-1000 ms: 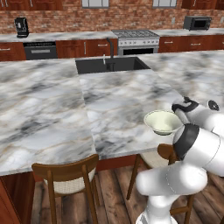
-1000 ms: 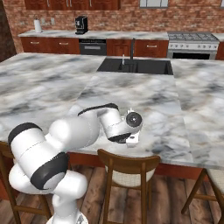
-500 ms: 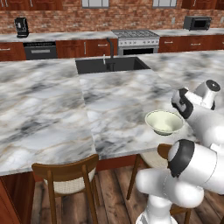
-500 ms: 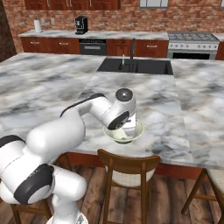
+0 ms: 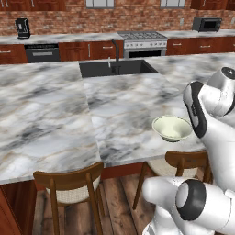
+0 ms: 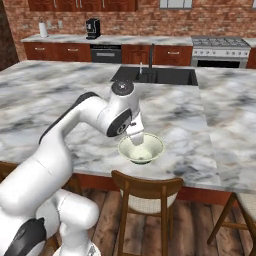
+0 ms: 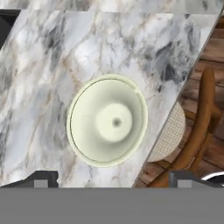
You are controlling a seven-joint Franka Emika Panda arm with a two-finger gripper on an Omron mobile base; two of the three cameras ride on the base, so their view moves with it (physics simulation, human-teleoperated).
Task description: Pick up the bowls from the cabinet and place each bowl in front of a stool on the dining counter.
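Risen since a moment ago, the gripper [image 7: 112,177] hangs above the pale-green bowl [image 7: 107,120] with its fingers spread wide and holding nothing — the bowl sits on the marble dining counter [image 5: 55,114] near its edge, just before a wooden stool [image 6: 147,192]

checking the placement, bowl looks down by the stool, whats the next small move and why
Probably lift the claw straight up and away: it is open, and the pale-green bowl sits upright on the dining counter in front of a stool, nothing gripped.
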